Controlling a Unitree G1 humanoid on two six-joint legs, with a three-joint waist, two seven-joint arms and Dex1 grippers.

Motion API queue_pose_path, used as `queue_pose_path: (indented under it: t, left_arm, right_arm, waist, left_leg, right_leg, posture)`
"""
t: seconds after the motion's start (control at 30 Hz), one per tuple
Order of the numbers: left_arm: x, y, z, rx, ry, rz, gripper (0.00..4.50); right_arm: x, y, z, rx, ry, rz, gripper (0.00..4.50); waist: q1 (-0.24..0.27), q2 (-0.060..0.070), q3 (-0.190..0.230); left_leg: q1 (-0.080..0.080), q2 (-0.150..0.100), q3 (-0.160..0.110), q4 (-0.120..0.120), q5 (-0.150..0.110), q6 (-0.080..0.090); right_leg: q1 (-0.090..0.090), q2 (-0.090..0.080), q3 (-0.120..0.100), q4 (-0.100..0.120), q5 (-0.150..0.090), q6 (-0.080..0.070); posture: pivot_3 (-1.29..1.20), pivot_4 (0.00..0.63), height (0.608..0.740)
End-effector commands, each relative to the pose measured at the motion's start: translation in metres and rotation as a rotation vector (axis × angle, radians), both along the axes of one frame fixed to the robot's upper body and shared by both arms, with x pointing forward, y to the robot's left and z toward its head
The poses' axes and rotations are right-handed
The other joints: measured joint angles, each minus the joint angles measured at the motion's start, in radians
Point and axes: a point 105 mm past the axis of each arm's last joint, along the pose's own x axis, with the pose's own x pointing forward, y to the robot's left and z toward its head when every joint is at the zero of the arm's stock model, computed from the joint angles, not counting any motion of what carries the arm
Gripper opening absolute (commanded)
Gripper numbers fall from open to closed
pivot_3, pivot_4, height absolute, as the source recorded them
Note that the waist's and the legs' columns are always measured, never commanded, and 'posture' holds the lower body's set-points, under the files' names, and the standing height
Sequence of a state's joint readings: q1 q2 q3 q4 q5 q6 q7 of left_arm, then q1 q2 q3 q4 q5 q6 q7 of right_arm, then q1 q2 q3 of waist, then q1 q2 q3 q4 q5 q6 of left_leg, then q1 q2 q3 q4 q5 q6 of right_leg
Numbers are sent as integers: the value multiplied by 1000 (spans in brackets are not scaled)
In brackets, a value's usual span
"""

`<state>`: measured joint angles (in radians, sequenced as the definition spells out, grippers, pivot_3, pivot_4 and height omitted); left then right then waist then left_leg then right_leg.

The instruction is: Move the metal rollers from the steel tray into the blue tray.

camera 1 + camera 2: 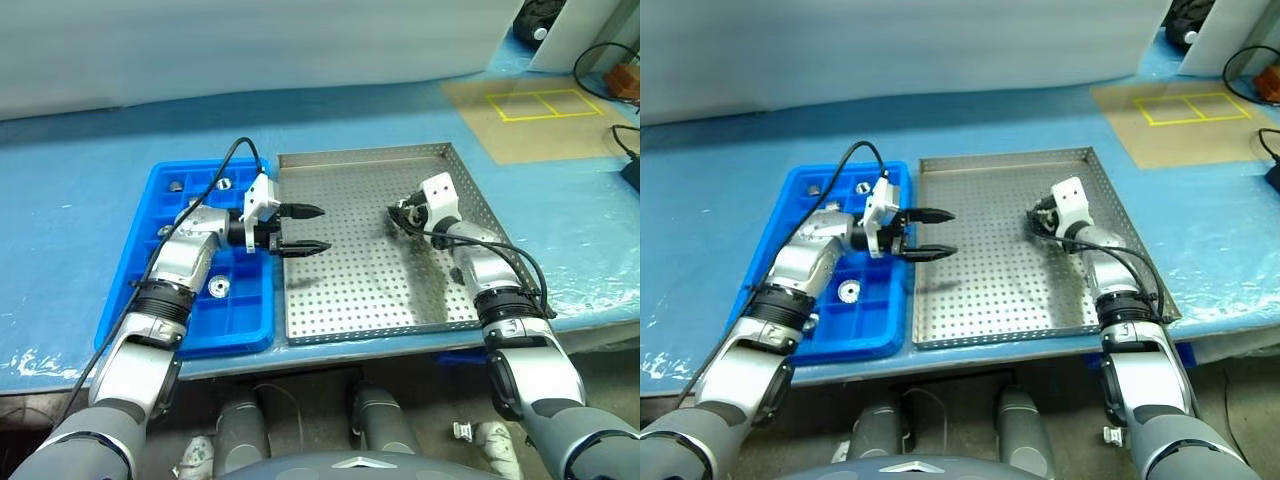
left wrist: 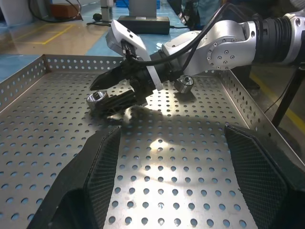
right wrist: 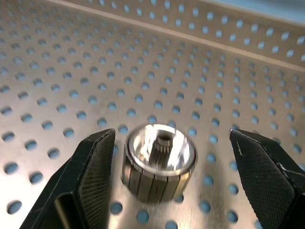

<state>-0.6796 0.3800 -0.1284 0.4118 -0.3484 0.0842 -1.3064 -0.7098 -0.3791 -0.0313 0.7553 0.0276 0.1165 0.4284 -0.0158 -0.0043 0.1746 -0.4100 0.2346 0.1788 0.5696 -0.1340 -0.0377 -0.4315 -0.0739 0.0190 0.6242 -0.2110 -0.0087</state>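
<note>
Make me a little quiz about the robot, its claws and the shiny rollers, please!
1. True or false: the right claw has its fingers open, one on each side of a roller.
2. Where does the left claw hang? A) over the steel tray B) over the yellow floor marks C) under the table
3. Fill in: the rollers already moved lie in the ____ tray.

Key: 1 true; 2 A; 3 blue
</note>
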Motion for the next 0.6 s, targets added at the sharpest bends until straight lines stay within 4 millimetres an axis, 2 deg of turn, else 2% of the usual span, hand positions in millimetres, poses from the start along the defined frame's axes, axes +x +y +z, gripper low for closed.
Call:
queue_pose_path:
  t: [0.03, 0.17, 0.2, 0.27, 0.43, 0.6]
  left_arm:
    - [-3, 2, 9, -14, -45, -1, 3677]
    - [-3, 5, 8, -10, -47, 12, 3677]
    - [-3, 6, 8, -8, -48, 17, 3677]
    - [-4, 7, 7, -6, -47, 20, 3677]
    - [-5, 8, 6, -5, -44, 20, 3677]
    - [-5, 10, 6, 1, -42, 22, 3677]
  right_arm:
    - [5, -8, 0, -11, -3, -34, 3930]
    - [5, -9, -6, -24, 7, -38, 3930]
    - [5, -8, -7, -25, 4, -31, 3761]
    - [5, -6, -7, -22, 2, -19, 3340]
    - [5, -1, -8, -35, 0, 1, 1811]
    - [4, 3, -14, -74, 5, 10, 1813]
  waist:
    - [1, 0, 0]
    - [2, 0, 0]
    - [2, 0, 0]
    - [2, 0, 0]
    - [4, 0, 0]
    - [2, 0, 0]
  left_leg:
    - [0, 0, 0, 0, 0, 0]
    - [3, 2, 0, 2, 0, 0]
    - [5, 2, 0, 2, 0, 0]
    - [6, 2, 0, 2, 0, 0]
    - [6, 1, 0, 2, 0, 0]
    - [6, 3, 0, 1, 0, 0]
  right_leg:
    - [0, 0, 0, 0, 0, 0]
    - [4, 0, -1, 0, 1, -1]
    - [6, 0, -1, 0, 1, -1]
    - [7, 0, -1, 0, 1, -1]
    - [7, 0, -1, 0, 1, -2]
    - [7, 0, -1, -1, 1, -2]
  posture:
    - [-353, 150, 740]
    - [-341, 150, 740]
    - [-341, 150, 740]
    - [-338, 150, 740]
    - [-337, 150, 740]
    - [-334, 150, 740]
